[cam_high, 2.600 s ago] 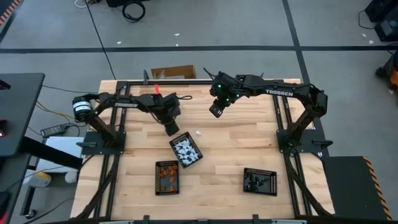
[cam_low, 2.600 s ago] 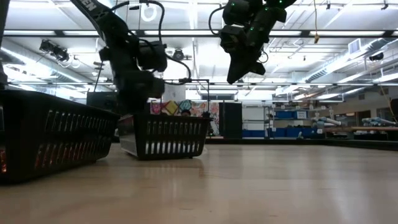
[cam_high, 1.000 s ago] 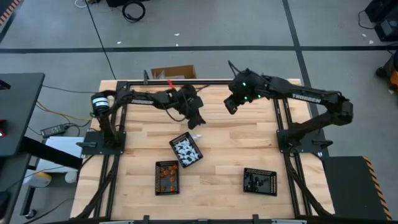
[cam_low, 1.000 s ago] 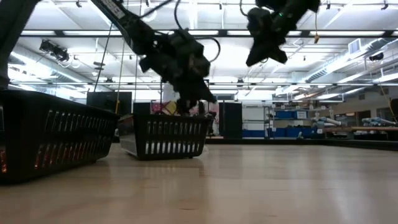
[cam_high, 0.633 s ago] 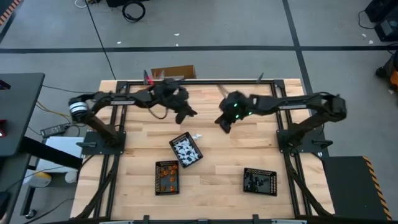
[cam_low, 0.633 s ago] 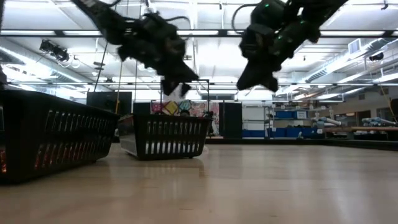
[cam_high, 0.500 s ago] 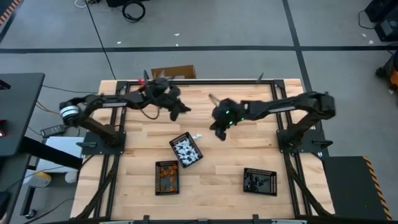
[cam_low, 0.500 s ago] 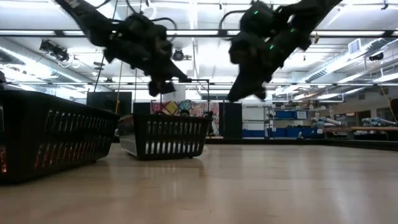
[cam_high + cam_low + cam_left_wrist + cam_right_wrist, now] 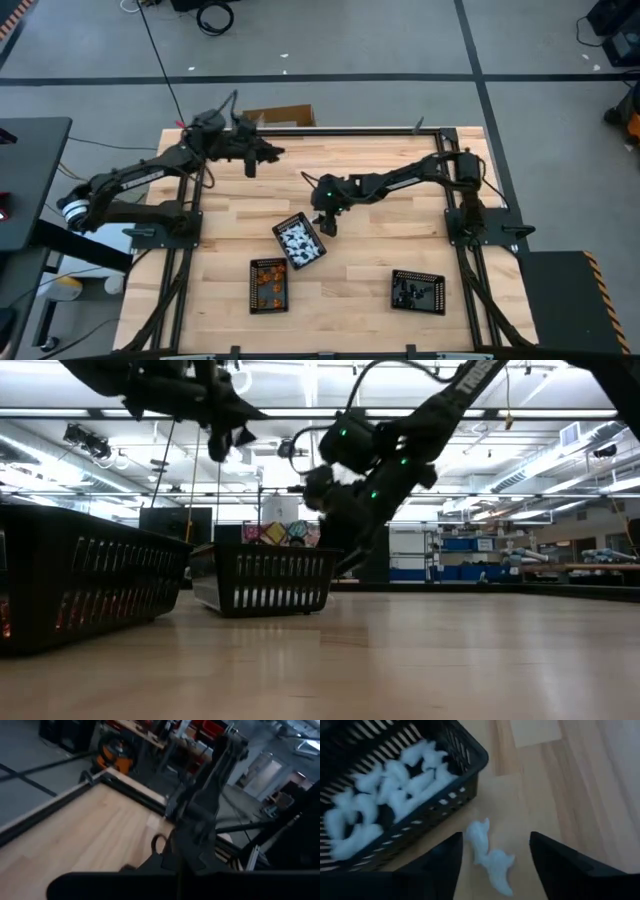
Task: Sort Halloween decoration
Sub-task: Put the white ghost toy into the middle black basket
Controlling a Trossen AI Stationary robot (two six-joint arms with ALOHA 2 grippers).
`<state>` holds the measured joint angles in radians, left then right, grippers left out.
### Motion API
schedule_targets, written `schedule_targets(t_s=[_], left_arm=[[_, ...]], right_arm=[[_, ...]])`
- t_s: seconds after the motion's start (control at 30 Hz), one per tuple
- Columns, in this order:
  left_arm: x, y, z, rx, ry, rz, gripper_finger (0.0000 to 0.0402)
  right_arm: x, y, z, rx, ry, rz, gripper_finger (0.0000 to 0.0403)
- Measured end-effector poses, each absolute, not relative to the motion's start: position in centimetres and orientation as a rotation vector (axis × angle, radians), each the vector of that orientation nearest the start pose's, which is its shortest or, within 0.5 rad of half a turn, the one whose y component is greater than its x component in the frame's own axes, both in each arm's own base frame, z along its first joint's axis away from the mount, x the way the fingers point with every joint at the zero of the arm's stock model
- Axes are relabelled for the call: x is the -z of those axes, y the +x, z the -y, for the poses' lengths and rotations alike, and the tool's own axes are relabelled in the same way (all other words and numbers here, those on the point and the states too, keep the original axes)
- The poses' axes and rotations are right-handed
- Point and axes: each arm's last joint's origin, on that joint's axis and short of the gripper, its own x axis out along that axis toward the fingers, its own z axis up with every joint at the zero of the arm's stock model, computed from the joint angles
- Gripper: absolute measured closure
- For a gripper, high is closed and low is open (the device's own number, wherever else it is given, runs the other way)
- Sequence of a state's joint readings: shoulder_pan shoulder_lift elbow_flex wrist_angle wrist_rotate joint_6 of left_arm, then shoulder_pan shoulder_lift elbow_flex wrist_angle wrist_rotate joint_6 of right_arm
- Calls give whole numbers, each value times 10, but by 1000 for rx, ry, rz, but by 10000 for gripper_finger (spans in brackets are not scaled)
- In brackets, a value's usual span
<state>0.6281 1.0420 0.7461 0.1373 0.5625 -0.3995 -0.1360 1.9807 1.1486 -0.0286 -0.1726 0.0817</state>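
Three black trays sit on the bench (image 9: pixel 400 230) in the high view: one with white pieces (image 9: pixel 299 241), one with orange pieces (image 9: pixel 268 283), one with black pieces (image 9: pixel 417 291). The right arm stretches low toward 9 o'clock, its right gripper (image 9: pixel 324 222) at the white tray's 2 o'clock corner; the left gripper (image 9: pixel 251 163) is raised at the far edge, jaws pressed together. In the right wrist view, jaws spread, straddling two white ghost figures (image 9: pixel 489 855) lying just beside the tray wall.
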Motion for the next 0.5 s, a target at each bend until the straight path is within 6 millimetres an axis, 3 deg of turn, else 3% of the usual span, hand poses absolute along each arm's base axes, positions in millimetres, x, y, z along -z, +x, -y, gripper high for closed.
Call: schedule_targets(t_s=[0.2,0.5], left_arm=[[-317,173,-122,-140,-458,-57,402],[-320,163,-126,-183,-455,-49,402]], right_arm=[[-119,397,43,-7,172,-913,158],[-116,396,35,-2,30,-938,223]])
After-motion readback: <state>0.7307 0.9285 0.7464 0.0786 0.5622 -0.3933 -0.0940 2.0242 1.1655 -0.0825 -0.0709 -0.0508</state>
